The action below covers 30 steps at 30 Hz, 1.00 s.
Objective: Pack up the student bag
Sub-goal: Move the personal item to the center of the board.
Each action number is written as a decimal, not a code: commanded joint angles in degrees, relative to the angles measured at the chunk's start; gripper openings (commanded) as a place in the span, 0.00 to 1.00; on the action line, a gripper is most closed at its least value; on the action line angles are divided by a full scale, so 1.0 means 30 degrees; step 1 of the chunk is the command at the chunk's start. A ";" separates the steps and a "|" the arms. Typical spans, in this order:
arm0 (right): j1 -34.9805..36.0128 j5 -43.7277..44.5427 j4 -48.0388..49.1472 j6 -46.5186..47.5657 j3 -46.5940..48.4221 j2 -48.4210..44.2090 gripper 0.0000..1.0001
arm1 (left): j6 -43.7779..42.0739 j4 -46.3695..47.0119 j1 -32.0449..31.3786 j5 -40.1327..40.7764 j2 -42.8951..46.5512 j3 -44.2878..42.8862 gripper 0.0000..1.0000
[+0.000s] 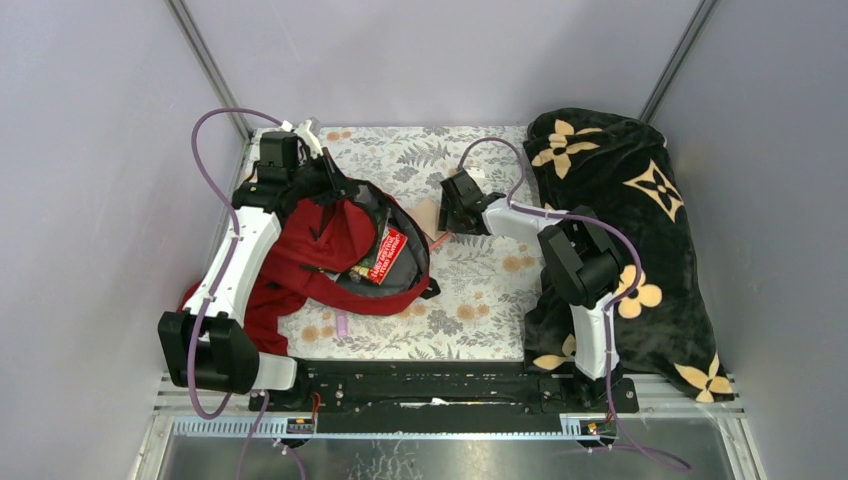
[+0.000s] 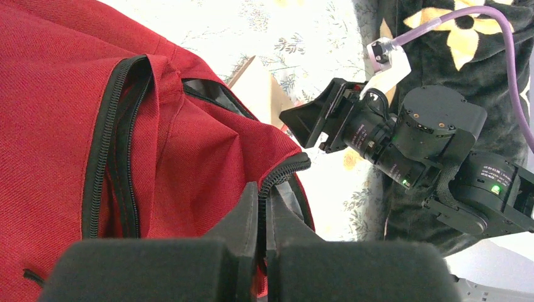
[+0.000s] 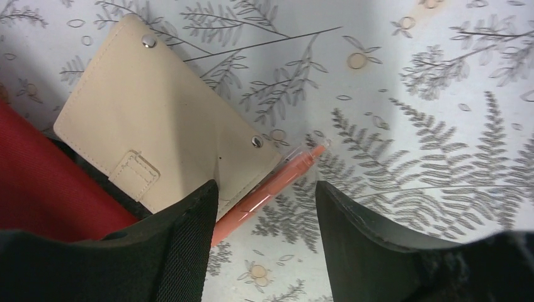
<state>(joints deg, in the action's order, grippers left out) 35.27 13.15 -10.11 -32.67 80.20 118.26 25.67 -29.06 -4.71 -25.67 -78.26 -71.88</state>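
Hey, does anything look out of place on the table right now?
Yes. A black blanket with tan flowers lies bunched along the table's right side, crowding the right arm's base; it looks odd beside the student bag.

Probably a lab test booth: plain grey walls, aluminium base rail.

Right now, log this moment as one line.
left jaws: shut on student bag rim | right jaws: open over orange pen, beside beige wallet

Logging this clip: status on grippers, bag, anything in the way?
Left gripper shut on bag rim. Right gripper open over pen, beside wallet. Bag open, book inside. No blockage seen.
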 commanded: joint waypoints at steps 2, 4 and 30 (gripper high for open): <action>-0.0904 0.2579 -0.1913 0.2178 -0.1276 -0.0724 0.66 | -0.0313 0.0730 0.0105 0.0096 0.0012 0.0246 0.00; -0.1452 0.2449 -0.2246 0.2637 -0.1172 -0.0785 0.66 | -0.0343 0.0666 0.0105 0.0204 -0.0045 0.0263 0.00; -0.1149 -0.1246 -0.1555 -0.1736 -0.3842 -0.5006 0.92 | -0.0657 0.0314 0.0105 -0.0539 0.0493 0.0263 0.00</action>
<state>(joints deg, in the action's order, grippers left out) 30.55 9.47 -16.80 -34.57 69.69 104.95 25.15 -29.17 -4.71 -26.00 -78.15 -71.85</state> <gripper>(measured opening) 0.920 0.034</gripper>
